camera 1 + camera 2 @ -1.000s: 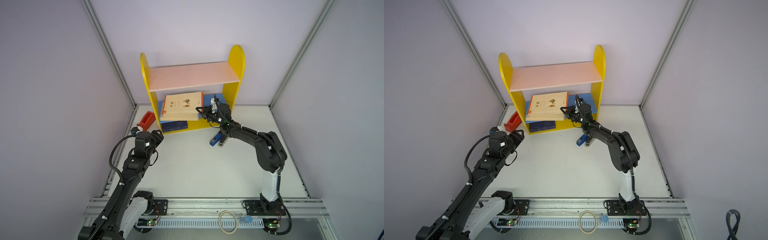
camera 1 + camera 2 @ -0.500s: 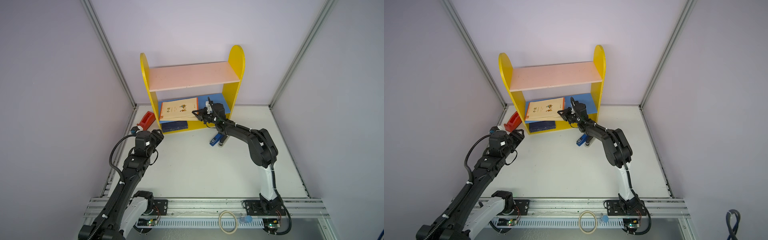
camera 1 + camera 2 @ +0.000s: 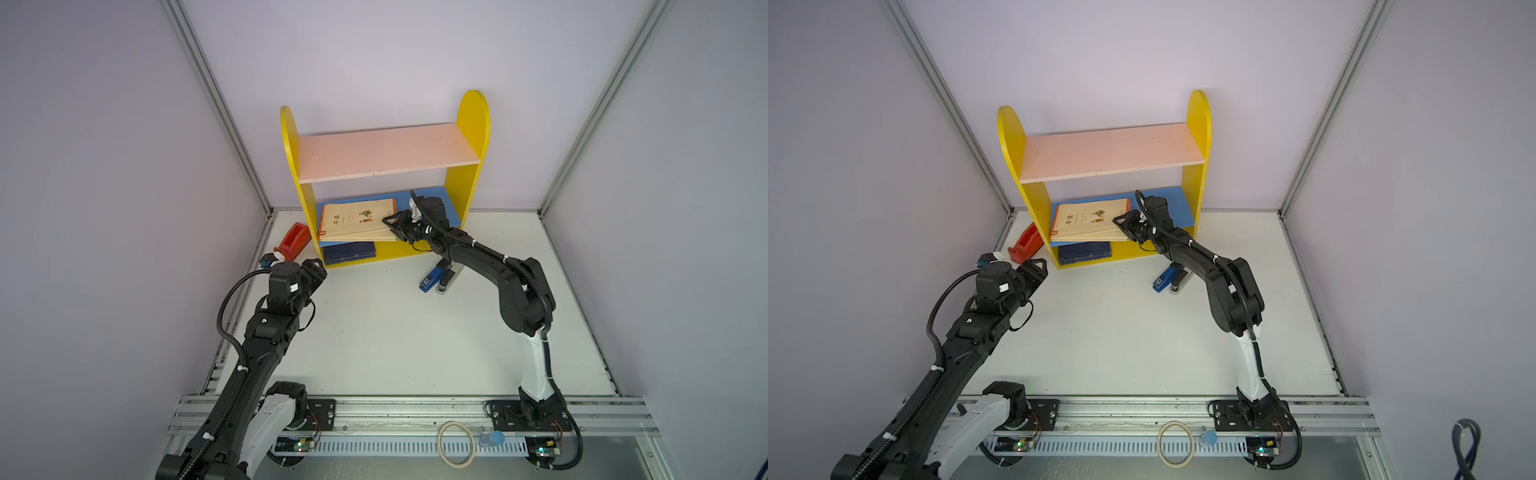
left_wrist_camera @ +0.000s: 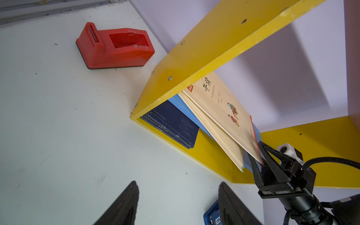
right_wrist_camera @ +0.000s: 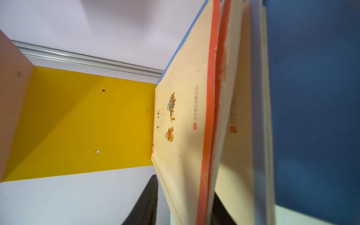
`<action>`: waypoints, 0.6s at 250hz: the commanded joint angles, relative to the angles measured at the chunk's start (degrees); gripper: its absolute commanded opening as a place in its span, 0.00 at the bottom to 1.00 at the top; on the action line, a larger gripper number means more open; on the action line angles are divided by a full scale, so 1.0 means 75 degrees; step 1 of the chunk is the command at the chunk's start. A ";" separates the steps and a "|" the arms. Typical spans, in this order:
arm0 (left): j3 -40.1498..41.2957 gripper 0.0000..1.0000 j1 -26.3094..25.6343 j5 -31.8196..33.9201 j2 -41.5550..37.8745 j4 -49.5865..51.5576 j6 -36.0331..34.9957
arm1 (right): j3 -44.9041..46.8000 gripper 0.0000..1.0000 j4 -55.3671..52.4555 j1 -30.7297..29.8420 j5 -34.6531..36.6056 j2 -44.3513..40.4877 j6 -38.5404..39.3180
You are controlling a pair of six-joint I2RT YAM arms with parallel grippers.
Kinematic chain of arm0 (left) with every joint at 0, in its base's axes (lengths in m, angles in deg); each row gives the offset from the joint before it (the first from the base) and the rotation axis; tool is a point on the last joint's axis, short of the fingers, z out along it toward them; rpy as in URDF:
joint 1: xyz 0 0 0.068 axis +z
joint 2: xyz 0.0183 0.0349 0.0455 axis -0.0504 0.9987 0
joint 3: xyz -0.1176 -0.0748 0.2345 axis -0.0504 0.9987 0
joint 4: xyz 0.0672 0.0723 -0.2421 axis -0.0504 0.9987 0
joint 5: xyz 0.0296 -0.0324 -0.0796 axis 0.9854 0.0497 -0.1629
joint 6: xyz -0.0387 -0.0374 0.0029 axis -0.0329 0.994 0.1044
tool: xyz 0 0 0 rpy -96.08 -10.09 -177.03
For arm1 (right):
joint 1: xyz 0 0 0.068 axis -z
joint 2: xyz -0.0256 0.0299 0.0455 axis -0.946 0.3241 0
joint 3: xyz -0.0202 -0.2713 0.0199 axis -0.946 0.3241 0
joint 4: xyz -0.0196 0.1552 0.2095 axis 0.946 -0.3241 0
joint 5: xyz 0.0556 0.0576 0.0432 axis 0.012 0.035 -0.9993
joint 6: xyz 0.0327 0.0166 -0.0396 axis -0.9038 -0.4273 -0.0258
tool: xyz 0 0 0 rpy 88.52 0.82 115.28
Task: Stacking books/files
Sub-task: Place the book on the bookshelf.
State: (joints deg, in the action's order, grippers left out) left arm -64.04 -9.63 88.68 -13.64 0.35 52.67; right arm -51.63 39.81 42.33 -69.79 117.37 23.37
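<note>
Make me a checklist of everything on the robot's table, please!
Surface: white tabletop, faintly scuffed.
Job's things: cream books stacked on the yellow shelf's blue board; navy books on its bottom board.
Clutter: red tape dispenser beside the shelf; blue stapler on the tabletop; tape ring on the front rail.
Grippers: right gripper open, jaws around the top cream book's edge; left gripper open, empty.
Cables: black cable loops beside the left arm.
Surroundings: lilac walls, metal frame posts.

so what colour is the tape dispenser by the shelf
Red; the tape dispenser shows best in the left wrist view.
</note>
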 commanded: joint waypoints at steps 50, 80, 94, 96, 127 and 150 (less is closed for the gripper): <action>-0.0076 0.68 0.0009 -0.0070 -0.0034 0.0004 -0.0071 | 0.0794 0.46 -0.1632 -0.0006 0.1993 -0.0991 0.1555; -0.0073 0.68 0.0011 -0.0064 -0.0034 0.0010 -0.0057 | 0.1235 0.45 -0.1165 -0.0066 0.1859 -0.1164 0.1471; -0.0066 0.68 0.0014 -0.0068 -0.0022 0.0005 -0.0056 | 0.1210 0.43 -0.1145 -0.0092 0.1810 -0.1104 0.1439; -0.0073 0.68 0.0019 -0.0065 -0.0022 0.0007 -0.0061 | 0.1202 0.43 -0.1144 -0.0098 0.1801 -0.1084 0.1442; -0.0088 0.68 0.0020 -0.0076 -0.0011 0.0013 -0.0057 | 0.0964 0.37 -0.1119 -0.0116 0.1684 -0.0831 0.1433; -0.0084 0.68 0.0027 -0.0072 -0.0021 0.0019 -0.0056 | 0.0783 0.29 -0.1103 -0.0116 0.1686 -0.0713 0.1482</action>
State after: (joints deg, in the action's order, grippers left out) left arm -64.20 -9.59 88.51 -13.70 0.39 52.69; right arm -44.11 30.02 41.46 -57.51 111.12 33.84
